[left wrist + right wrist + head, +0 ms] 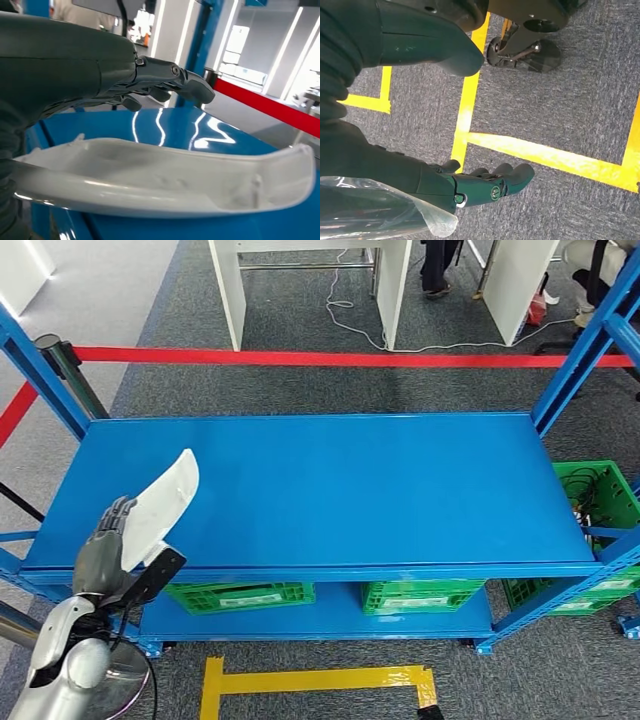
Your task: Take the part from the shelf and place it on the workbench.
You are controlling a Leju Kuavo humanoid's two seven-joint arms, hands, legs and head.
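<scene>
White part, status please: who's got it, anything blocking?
Left hand holds white part over blue shelf. Right hand open, hanging over floor. Shelf top bare.

Head view: bright, even overhead lighting, diffuse; soft, weak shadows beneath the blue painted metal shelf [317, 490], darkest over the green plastic crates [240, 595] on the lower level. Focus sharp across the frame. Mild wide-angle bowing: shelf edges curve toward the corners.

Left wrist view: strong backlight; windows and white ceiling strips overexposed. Streaked specular glare on the glossy blue shelf top [211, 135]. The long curved white plastic part [162, 177] shows soft highlights, slightly smeared; the dark grey fingers [166, 80] read reasonably exposed, joint detail visible.

Right wrist view: moderate, flat light on the grey carpet floor [565, 110]; carpet texture crisp, yellow tape lines [546, 157] saturated. Near dark surfaces underexposed and blurred; clear plastic film [376, 207] carries faint reflections.
</scene>
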